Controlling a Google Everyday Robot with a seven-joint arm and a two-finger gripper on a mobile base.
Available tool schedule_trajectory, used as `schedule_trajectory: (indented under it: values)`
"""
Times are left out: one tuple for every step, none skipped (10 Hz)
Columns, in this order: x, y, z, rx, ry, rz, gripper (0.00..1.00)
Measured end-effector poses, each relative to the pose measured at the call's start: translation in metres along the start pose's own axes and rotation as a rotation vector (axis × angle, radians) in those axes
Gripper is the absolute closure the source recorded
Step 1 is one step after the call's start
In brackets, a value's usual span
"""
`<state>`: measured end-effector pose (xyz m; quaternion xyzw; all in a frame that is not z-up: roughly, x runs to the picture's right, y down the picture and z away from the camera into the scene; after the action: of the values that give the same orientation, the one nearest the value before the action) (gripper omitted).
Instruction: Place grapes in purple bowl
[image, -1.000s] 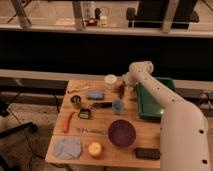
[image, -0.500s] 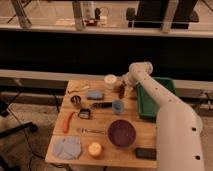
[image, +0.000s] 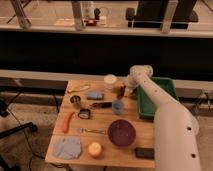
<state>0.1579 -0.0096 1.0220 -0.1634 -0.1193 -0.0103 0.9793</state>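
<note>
The purple bowl (image: 122, 133) stands empty at the front right of the wooden table. My gripper (image: 122, 90) is at the back of the table, right of the white cup (image: 110, 81) and just behind the small blue cup (image: 118, 106). A small dark reddish lump, apparently the grapes (image: 121, 93), sits right at the gripper's tip. I cannot tell whether it is held or lies on the table. The bowl is well in front of the gripper.
A green tray (image: 156, 100) lies at the table's right edge under my arm. Also on the table are a red-orange pepper (image: 67, 122), blue cloth (image: 67, 147), orange-yellow round item (image: 94, 148), black block (image: 144, 153), blue sponge (image: 94, 94), metal cup (image: 76, 99), black-handled tool (image: 101, 105) and fork (image: 93, 131).
The arm has moved; the gripper has come down by the white cup. Nothing on the table has shifted.
</note>
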Motion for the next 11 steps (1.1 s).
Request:
schedule_trajectory:
  values:
    - [0.0,0.001,-0.001,-0.002,0.001,-0.001,0.74]
    - [0.0,0.001,0.0,-0.002,0.004,-0.003,0.84]
    - [-0.002,-0.001,-0.001,0.006,-0.005,0.002,0.91]
    - [-0.002,-0.008,-0.01,0.032,-0.018,0.014,0.96]
    - [-0.004,-0.013,-0.02,0.049,-0.025,0.017,0.96]
    - [-0.005,-0.017,-0.031,0.064,-0.029,0.02,0.96]
    - [-0.006,-0.023,-0.049,0.088,-0.034,0.024,0.96]
    - [-0.006,-0.027,-0.067,0.11,-0.035,0.026,0.96]
    - [-0.006,-0.028,-0.082,0.127,-0.036,0.03,0.96]
    - [-0.004,-0.029,-0.099,0.144,-0.034,0.036,0.96]
    - [-0.002,-0.027,-0.117,0.155,-0.036,0.046,0.96]
